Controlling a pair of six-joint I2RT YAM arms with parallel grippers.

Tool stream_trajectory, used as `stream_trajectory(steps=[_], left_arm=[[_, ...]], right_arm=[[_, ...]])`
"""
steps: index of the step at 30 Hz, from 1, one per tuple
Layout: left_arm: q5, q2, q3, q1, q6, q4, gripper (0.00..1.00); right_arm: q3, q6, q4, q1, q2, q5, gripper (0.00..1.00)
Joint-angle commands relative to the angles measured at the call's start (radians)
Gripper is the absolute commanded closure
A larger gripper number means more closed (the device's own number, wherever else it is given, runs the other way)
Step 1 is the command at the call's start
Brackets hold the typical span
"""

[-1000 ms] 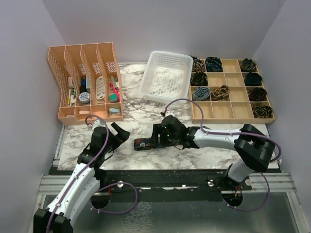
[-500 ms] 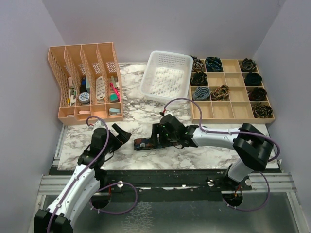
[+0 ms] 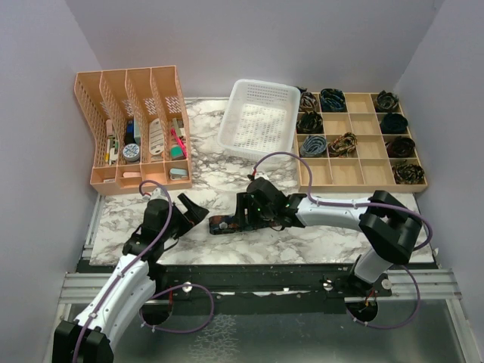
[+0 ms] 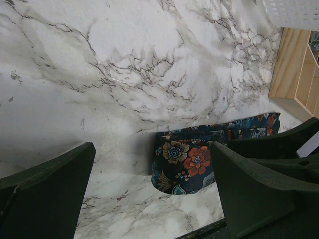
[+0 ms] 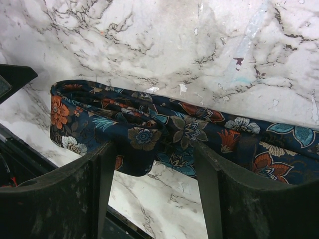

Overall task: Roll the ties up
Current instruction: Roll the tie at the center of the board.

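Navy-black fabric strewn with orange, blue and white flowers makes up the tie (image 3: 224, 224), which lies flat on the marble table (image 3: 318, 243) directly beneath the right gripper (image 3: 240, 215). In that gripper's own camera the tie runs crosswise past both fingers (image 5: 99, 184). One end sits a little beyond the left-hand finger, and the rest runs on past the right-hand one and out of view. A doubled-over part of the cloth fills the gap between the two fingers, which stand partly apart. Whether they are pressing on the cloth or only straddling it cannot be told. The left gripper (image 3: 193, 206) hangs low over the marble with its jaws spread wide and nothing between them. The tie's blunt folded end lies just ahead of its fingertips, closer to its right-hand finger. Well beyond the right gripper, off to its right, sits a wooden divided tray (image 3: 355, 172) with rolled-up ties (image 3: 331, 98) in several compartments. A white basket (image 3: 261, 121) stands straight ahead of that gripper, and an orange file rack (image 3: 125, 91) stands far out beyond the left one.
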Motion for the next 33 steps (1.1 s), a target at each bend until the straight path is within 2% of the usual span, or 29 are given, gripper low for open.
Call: stream_trajectory(steps=[1, 10, 17, 25, 33], left_arm=[[0.048, 0.004, -0.013, 0.006, 0.017, 0.037, 0.01], [0.172, 0.015, -0.042, 0.006, 0.033, 0.139, 0.01], [0.235, 0.084, -0.046, -0.004, 0.054, 0.203, 0.05], [0.255, 0.126, -0.057, -0.037, 0.067, 0.249, 0.10], [0.270, 0.153, -0.061, -0.056, 0.073, 0.271, 0.17]], right_arm=[[0.025, -0.015, -0.042, -0.006, 0.019, 0.034, 0.32], [0.048, -0.045, -0.091, -0.013, 0.058, 0.073, 0.33], [0.045, -0.051, -0.103, -0.021, 0.063, 0.090, 0.33], [0.044, -0.046, -0.101, -0.023, 0.085, 0.070, 0.36], [0.052, -0.069, -0.087, -0.024, 0.041, 0.045, 0.38]])
